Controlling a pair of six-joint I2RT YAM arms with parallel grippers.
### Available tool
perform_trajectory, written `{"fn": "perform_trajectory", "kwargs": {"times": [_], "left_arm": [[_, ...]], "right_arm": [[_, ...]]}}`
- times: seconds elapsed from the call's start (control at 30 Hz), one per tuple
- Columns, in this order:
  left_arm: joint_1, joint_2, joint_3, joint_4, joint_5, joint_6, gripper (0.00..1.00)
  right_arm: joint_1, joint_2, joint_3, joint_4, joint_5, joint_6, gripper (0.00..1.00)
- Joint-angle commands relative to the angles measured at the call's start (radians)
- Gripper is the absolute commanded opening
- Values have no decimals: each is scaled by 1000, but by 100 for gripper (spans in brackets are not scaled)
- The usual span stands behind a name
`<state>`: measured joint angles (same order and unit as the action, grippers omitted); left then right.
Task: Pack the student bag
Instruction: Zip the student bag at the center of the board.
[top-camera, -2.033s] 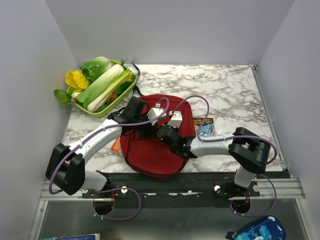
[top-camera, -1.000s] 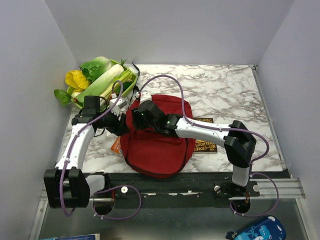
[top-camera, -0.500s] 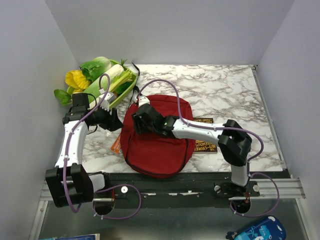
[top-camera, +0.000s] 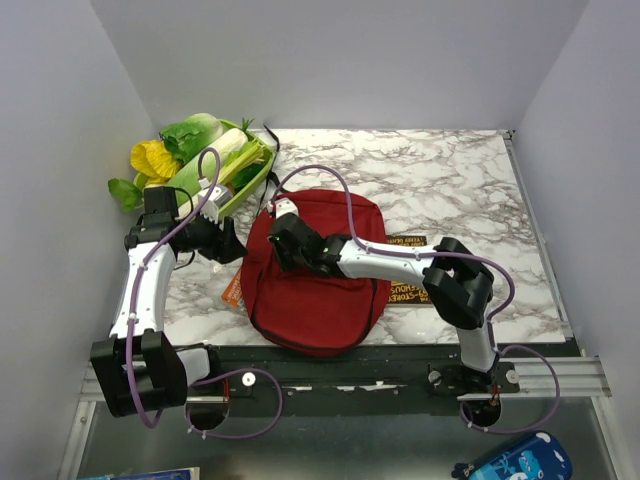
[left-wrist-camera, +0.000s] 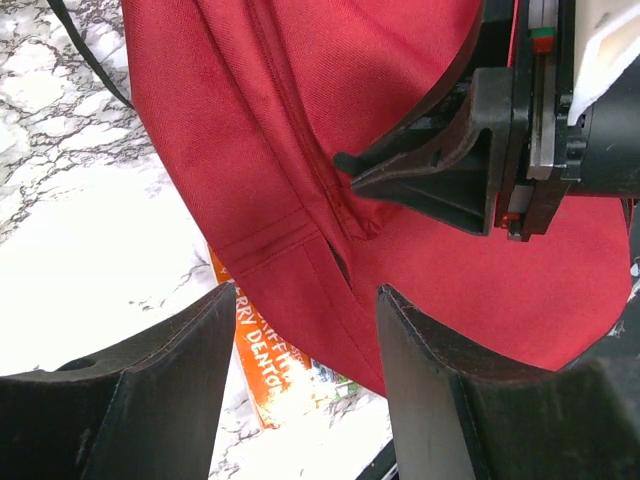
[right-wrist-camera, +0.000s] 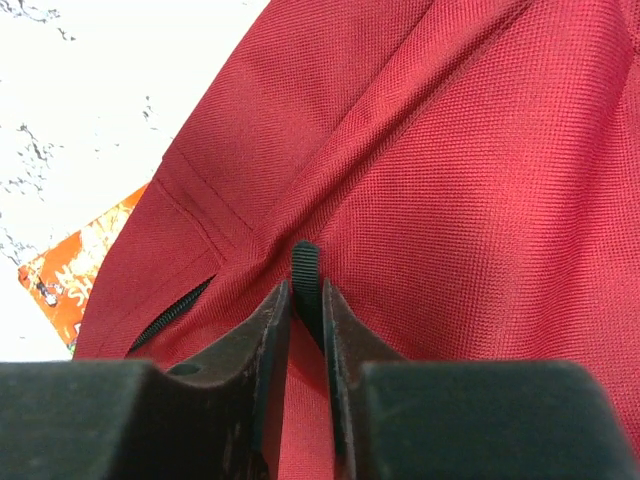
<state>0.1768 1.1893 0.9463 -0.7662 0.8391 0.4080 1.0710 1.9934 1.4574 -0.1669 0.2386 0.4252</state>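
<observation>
Right gripper (right-wrist-camera: 305, 300) just closed on black ribbed pull-tab (right-wrist-camera: 306, 262) at dark-red fabric backpack (top-camera: 325, 295)'s left seam; left gripper (left-wrist-camera: 303, 300) open alongside; unzipping likely next.

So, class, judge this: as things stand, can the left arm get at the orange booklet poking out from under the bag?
Probably yes, for its bare corner: the left pincer hangs open just short of the booklet, nothing between. The bag covers the rest.
</observation>
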Motion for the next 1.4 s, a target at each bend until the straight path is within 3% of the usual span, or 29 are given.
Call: {"fn": "perform_trajectory", "kwargs": {"times": [0.0,0.1,0.37,0.87,1.23,1.33,1.37], "left_arm": [[9,-23,0,5,48,14,65],[-5,-23,-12,36,52,-26,66],[-253,-23,-107,217,-46,-170,65],[-273,64,-165,361,-46,-313,63],[-306,112,-145,306,20,-201,58],[-307,104,-159,335,3,-209,50],[-309,102,-162,343,0,-212,44]], "right_arm": [[-5,7,9,-23,24,0,19],[-6,-13,4,-20,36,1,13],[-6,-114,-34,23,10,21,4],[-8,-209,-163,159,10,110,1],[-22,-232,-141,207,8,135,1],[-23,-228,-146,207,4,144,1],[-22,-226,-147,207,5,149,1]]}}
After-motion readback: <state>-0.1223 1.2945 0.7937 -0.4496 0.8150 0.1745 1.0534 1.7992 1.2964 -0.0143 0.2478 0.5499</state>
